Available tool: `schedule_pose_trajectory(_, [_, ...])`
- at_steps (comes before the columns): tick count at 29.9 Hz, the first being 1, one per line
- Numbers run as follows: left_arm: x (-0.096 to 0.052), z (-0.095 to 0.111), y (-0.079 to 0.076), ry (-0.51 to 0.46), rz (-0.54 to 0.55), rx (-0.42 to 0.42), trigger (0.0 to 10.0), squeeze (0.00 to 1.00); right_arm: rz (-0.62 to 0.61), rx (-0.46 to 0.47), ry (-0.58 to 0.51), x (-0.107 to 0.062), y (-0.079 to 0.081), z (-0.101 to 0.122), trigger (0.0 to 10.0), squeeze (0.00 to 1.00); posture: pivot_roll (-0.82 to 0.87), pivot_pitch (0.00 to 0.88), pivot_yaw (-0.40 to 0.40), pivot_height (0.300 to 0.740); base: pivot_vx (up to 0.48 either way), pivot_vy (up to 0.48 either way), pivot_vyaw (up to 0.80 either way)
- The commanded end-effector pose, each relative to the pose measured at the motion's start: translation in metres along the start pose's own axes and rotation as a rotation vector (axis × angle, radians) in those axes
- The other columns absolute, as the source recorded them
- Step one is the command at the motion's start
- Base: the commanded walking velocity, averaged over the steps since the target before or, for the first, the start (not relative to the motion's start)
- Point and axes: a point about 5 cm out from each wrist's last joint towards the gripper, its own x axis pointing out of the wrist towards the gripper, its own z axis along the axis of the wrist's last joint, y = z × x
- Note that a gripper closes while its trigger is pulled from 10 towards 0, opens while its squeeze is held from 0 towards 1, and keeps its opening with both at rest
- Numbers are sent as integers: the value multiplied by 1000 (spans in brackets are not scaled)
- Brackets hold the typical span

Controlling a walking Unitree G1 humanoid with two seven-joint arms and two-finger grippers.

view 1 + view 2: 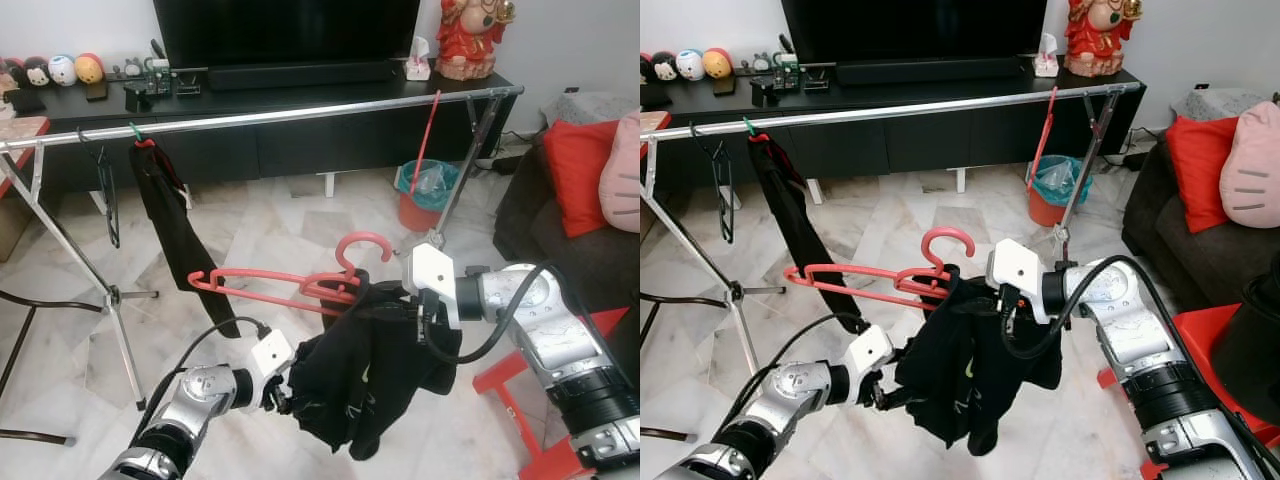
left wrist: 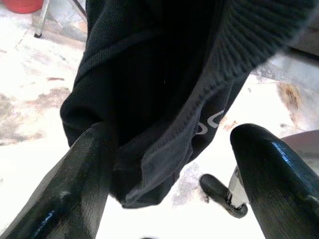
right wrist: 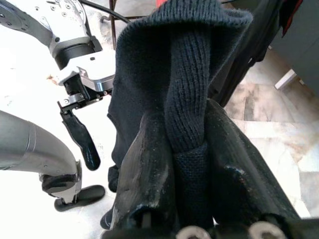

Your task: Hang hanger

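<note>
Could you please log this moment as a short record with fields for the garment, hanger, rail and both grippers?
garment: black garment draped over the red hanger, hanging in mid-air
hanger: held up in front of the robot, below the rail, not yet hooked on
rail: silver clothes rail ahead, already carrying a dark hanging garment and an empty black hanger
right gripper: jaws shut on a knitted fold of the black garment, near the hanger's hook
left gripper: jaws open, at the garment's lower edge
floor: pale marble tiles
</note>
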Motion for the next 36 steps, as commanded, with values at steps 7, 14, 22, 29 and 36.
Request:
schedule_pose_trajectory(7, [2,6,3,-36,10,-13,6431,0,16,-54,-46,2,-2,17,10000,0,-18,13,-7,740,0,0,0])
schedule_pose_trajectory(14, [3,7,3,-43,7,-15,0,0,19,-53,-48,2,-2,18,10000,0,-17,14,-9,740,0,0,0])
schedule_pose_trajectory(22, [2,5,1,-33,-21,-17,0,0,5,-52,-50,2,-5,19,10000,0,-16,13,-8,740,0,0,0])
schedule_pose_trajectory(29, [1,4,1,-33,-30,-19,0,0,-1,-47,-51,4,-6,18,10000,0,-13,13,-8,740,0,0,0])
schedule_pose_trajectory(36, [0,6,1,-49,-43,-27,0,0,-6,-39,-50,4,-6,17,10000,0,-12,15,-9,740,0,0,0])
